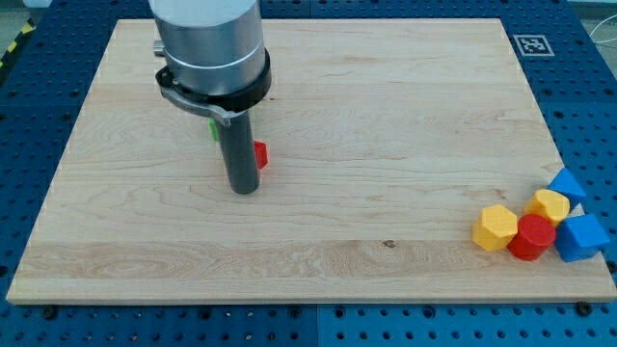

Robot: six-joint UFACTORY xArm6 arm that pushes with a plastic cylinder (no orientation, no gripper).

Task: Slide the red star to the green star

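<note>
My dark rod stands upright over the left half of the wooden board (386, 145). My tip (244, 190) rests on the board. A red block (260, 154), mostly hidden behind the rod, shows just to the right of the rod, above the tip; its shape cannot be made out. A sliver of a green block (213, 126) shows at the rod's left, higher up, under the arm's grey body; its shape is hidden too. The two lie close together, with the rod in front of the space between them.
A cluster of blocks sits at the board's lower right: a yellow hexagon (496, 227), a red cylinder (533, 237), a second yellow block (550, 204), and two blue blocks (567, 183) (581, 237). A printed marker (531, 44) is at the top right corner.
</note>
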